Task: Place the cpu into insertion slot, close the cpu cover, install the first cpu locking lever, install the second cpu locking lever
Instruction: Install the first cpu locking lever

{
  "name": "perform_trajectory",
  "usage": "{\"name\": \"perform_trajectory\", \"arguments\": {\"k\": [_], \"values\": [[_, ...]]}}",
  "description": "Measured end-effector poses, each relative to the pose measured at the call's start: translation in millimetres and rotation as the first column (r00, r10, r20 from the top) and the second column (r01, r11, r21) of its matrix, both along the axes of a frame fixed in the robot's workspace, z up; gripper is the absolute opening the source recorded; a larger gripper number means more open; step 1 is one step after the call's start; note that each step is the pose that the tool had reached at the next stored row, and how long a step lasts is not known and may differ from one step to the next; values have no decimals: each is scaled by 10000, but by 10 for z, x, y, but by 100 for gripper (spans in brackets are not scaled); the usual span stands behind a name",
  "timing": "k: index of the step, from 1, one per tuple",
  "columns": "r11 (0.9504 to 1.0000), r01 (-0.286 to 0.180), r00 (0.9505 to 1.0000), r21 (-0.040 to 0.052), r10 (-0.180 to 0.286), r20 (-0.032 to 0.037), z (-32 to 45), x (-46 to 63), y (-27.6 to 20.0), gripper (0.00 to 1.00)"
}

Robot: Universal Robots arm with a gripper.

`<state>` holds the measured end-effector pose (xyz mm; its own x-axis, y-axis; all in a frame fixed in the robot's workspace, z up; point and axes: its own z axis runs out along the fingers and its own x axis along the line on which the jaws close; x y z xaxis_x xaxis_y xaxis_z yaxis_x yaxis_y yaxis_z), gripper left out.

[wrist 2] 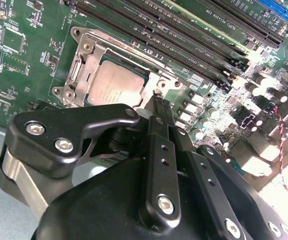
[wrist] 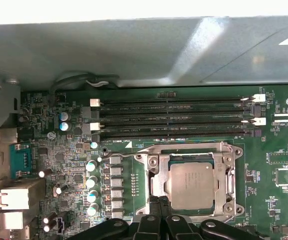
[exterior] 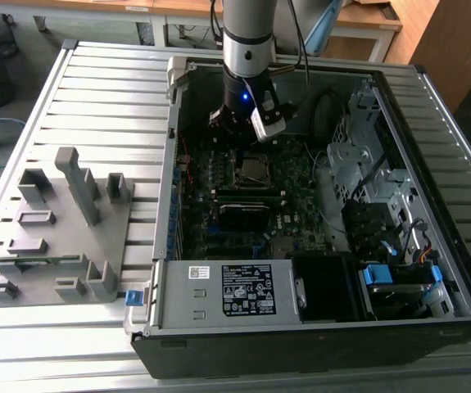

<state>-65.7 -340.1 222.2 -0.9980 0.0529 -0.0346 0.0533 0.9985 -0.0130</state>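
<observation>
In the exterior view, the black two-fingered gripper [exterior: 239,146] hangs inside the open computer case, just beside the small flat silver-grey cpu [exterior: 257,168].

In the second wrist view its fingertips are pressed together, with nothing between them as far as we can tell, at the edge of the thin silvery cpu cover [wrist 2: 156,82]. We judge that lever work here needs the tips kept on the rim, off the chip.

In the first wrist view the cpu lies flat in the square metal-rimmed insertion slot [wrist: 142,159], its dull top framed by the cover's cut-out.
</observation>
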Motion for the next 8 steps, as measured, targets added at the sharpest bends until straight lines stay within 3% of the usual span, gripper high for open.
{"name": "perform_trajectory", "arguments": {"k": [8], "values": [[10000, 0, 10000, 0, 0, -1, 0, -2, 0, 10]]}}
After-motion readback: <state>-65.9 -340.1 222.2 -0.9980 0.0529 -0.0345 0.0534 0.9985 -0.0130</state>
